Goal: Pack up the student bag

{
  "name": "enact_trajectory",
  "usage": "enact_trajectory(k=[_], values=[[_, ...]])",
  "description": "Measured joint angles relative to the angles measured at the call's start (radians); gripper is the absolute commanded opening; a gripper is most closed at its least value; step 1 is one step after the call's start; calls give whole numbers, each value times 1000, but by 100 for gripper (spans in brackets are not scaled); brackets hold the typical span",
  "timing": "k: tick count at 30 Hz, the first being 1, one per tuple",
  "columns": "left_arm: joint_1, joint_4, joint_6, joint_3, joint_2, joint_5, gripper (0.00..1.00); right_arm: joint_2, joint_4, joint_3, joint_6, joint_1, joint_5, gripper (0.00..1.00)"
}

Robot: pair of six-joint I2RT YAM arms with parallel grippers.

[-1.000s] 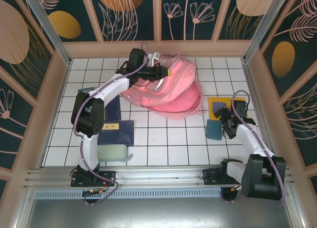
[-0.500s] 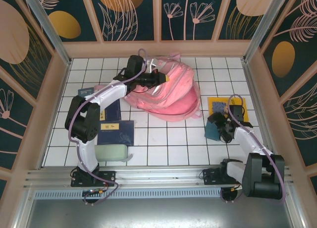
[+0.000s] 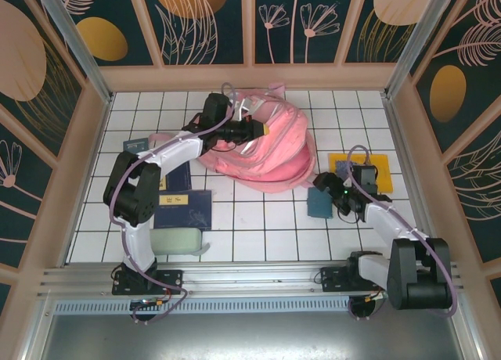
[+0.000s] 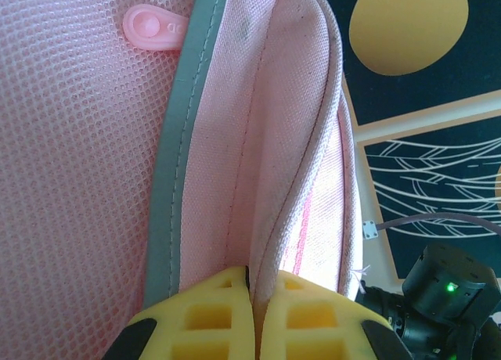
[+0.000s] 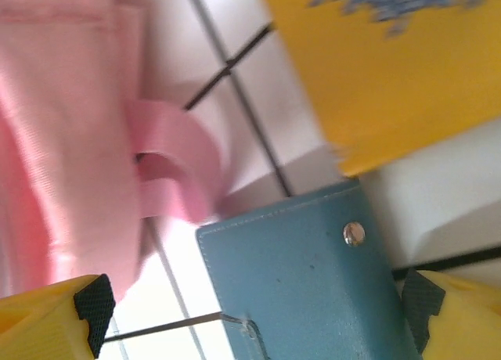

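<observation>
The student bag (image 3: 270, 153) lies at the far middle of the white tiled table (image 3: 258, 227), a little to the left arm's side. It is large and pink, soft and crumpled, with its rounded lower edge turned to the right arm. In the left wrist view its side is pink mesh (image 4: 78, 188), then a grey shiny stripe (image 4: 176, 180), then plain pink cloth with a seam, and a round pink zip pull (image 4: 153, 25) sits at the top. A pink strap loop (image 5: 168, 168) lies on the tiles at the bag's edge.

The left claw (image 3: 262, 130) is on top of the bag. Its yellow fingers (image 4: 211, 317) are pressed together and pinch a fold of the pink cloth.

The right claw (image 3: 327, 194) is low over the table, just beside the bag's right edge. It is spread wide, and a blue case (image 5: 313, 282) lies between the fingers. The case touches one finger pad (image 5: 415, 293) and is apart from the other. A yellow book (image 3: 356, 166) lies behind it.

Compared with one second ago, the right claw and the blue case have moved to the left, nearer to the bag, and more of the yellow book is uncovered. The left claw has come slightly toward the arms' bases, and the bag's top is pulled with it.
</observation>
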Motion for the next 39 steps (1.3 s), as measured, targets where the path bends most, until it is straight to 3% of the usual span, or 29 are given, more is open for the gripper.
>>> enact_trajectory(k=[6, 9, 20, 25, 39], values=[[0, 12, -6, -3, 2, 1, 0, 7, 146, -56, 69, 20, -122, 94], [0, 15, -7, -8, 2, 0, 0, 4, 143, -61, 79, 29, -115, 94], [0, 13, 2, -8, 2, -3, 0, -190, -261, -24, 106, 57, 98, 92], [0, 10, 2, -8, 2, -3, 0, -313, -294, -88, 175, 64, 16, 89], [0, 6, 5, -8, 2, -3, 0, -303, -163, -180, 323, 84, -146, 73]])
